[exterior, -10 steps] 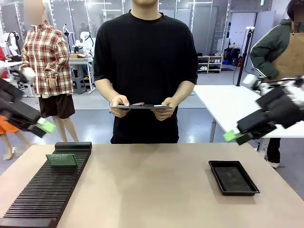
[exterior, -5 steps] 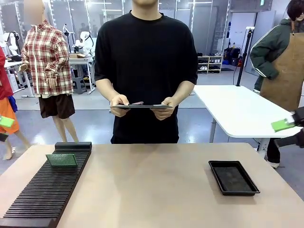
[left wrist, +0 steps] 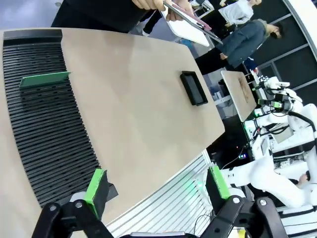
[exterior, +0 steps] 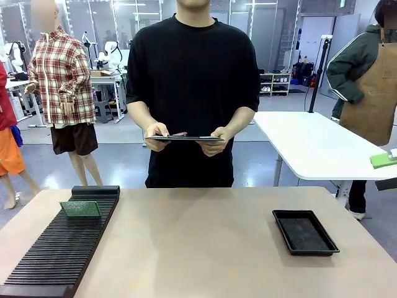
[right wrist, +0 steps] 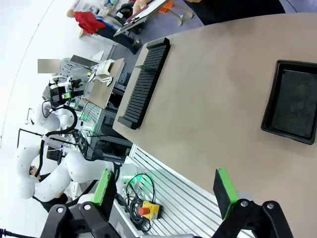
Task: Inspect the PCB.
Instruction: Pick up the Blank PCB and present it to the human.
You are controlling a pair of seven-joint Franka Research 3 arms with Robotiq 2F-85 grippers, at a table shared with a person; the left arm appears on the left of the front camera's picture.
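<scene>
- PCB (exterior: pixel 80 209) stands on edge in the slotted black rack (exterior: pixel 62 248), far left of the bench (exterior: pixel 198 248)
- Left tool (left wrist: pixel 157 183) spread wide, empty, well above the rack; right tool (right wrist: pixel 164 188) likewise spread, empty
- Person (exterior: pixel 192 74) opposite holds a clipboard (exterior: pixel 186 139)
- Likely best: left tool descends over the board's top edge, pinches lightly, lifts straight along the slot

Both arms have backed off outward over the last second. The left gripper (left wrist: pixel 157 182) was hanging at the left side of the front view above the table (left wrist: pixel 138 99) end, then slid out past that border; its wrist cam has it off the table's near edge. The right gripper (right wrist: pixel 163 191) went right too, from well inside the front view to one green pad (exterior: pixel 384 160) at the right border.
</scene>
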